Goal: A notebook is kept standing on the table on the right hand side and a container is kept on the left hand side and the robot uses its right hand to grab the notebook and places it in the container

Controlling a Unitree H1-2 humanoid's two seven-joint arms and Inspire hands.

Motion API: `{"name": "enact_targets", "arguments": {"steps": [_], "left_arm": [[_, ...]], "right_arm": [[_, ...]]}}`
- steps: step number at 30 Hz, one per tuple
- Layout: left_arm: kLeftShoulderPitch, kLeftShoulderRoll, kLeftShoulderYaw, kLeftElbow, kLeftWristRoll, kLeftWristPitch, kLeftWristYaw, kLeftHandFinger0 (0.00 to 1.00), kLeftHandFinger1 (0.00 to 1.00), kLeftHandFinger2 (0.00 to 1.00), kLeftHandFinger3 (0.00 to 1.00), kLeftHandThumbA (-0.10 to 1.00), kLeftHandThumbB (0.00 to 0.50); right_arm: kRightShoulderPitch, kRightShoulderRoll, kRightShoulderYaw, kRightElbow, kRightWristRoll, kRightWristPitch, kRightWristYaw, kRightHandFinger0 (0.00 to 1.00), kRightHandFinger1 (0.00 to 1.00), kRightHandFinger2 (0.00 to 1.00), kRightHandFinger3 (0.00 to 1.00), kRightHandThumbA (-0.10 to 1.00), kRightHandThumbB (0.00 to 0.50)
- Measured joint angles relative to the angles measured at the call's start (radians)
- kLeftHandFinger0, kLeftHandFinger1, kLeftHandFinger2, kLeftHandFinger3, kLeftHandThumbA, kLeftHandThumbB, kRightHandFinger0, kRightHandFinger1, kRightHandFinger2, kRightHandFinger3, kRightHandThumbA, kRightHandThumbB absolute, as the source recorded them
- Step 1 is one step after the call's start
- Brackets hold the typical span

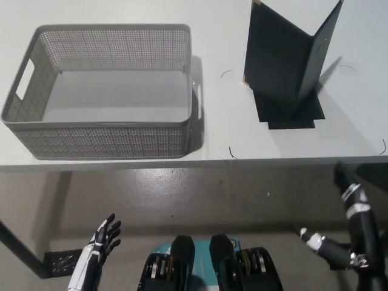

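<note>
A black notebook (pixel 285 57) stands upright and partly spread open on the right side of the white table (pixel 218 130). A grey mesh container (pixel 106 91) with nothing inside sits on the left side. My white left hand (pixel 100 245) hangs low at the lower left, below the table edge, fingers spread and holding nothing. My black right arm (pixel 357 224) shows at the lower right, below the table's front edge. Its hand is not clearly visible, so its state is unclear.
The table's front edge runs across the middle of the picture, with grey floor below it. A black table leg and foot (pixel 36 257) show at the lower left. Small pen marks dot the table between the container and the notebook.
</note>
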Motion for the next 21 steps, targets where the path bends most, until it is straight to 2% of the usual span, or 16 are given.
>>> {"name": "enact_targets", "arguments": {"steps": [1,3,4,6,10,13,15,17,18,21], "left_arm": [[0.001,0.000,0.000,0.000,0.000,0.000,-0.001,1.00,1.00,1.00,1.00,1.00,0.167],[0.005,-0.001,0.001,0.001,-0.001,0.000,-0.003,1.00,1.00,1.00,1.00,1.00,0.175],[0.005,-0.001,0.001,0.001,-0.001,-0.001,-0.003,1.00,1.00,1.00,1.00,1.00,0.179],[0.006,-0.004,0.000,0.001,-0.002,-0.003,-0.003,1.00,1.00,1.00,1.00,1.00,0.150],[0.013,-0.003,-0.001,0.003,-0.001,-0.014,-0.006,1.00,1.00,1.00,1.00,1.00,0.141],[0.019,-0.001,-0.001,0.007,0.000,-0.022,-0.006,1.00,1.00,1.00,1.00,1.00,0.155],[0.021,-0.001,-0.001,0.010,0.001,-0.025,-0.006,1.00,1.00,1.00,1.00,1.00,0.133],[0.023,-0.002,-0.001,0.011,0.002,-0.026,-0.006,1.00,1.00,1.00,1.00,1.00,0.113],[0.025,-0.002,-0.001,0.011,0.002,-0.027,-0.006,1.00,1.00,1.00,1.00,1.00,0.120],[0.026,-0.003,-0.002,0.011,0.003,-0.027,-0.006,1.00,1.00,1.00,1.00,1.00,0.153]], "right_arm": [[-0.016,0.005,-0.012,-0.034,-0.008,0.013,-0.004,1.00,1.00,1.00,1.00,1.00,0.486],[-0.084,0.015,-0.040,-0.084,-0.025,0.045,-0.015,1.00,1.00,1.00,1.00,1.00,0.466],[-0.114,0.016,-0.048,-0.089,-0.032,0.059,-0.019,1.00,1.00,1.00,1.00,1.00,0.438],[-0.218,0.016,-0.071,-0.082,-0.049,0.102,-0.029,1.00,1.00,1.00,1.00,1.00,0.432],[-0.378,0.015,-0.115,0.023,-0.048,0.175,-0.046,1.00,1.00,1.00,1.00,1.00,0.442],[-0.488,0.016,-0.152,0.169,-0.036,0.215,-0.065,1.00,1.00,1.00,1.00,1.00,0.469],[-0.561,0.016,-0.178,0.267,-0.021,0.242,-0.077,1.00,1.00,1.00,1.00,1.00,0.461],[-0.614,0.015,-0.196,0.329,-0.007,0.271,-0.083,1.00,1.00,1.00,1.00,1.00,0.476],[-0.649,0.014,-0.204,0.373,0.000,0.287,-0.087,1.00,1.00,1.00,1.00,1.00,0.499],[-0.727,0.011,-0.218,0.487,0.010,0.314,-0.103,1.00,1.00,1.00,1.00,1.00,0.484]]}}
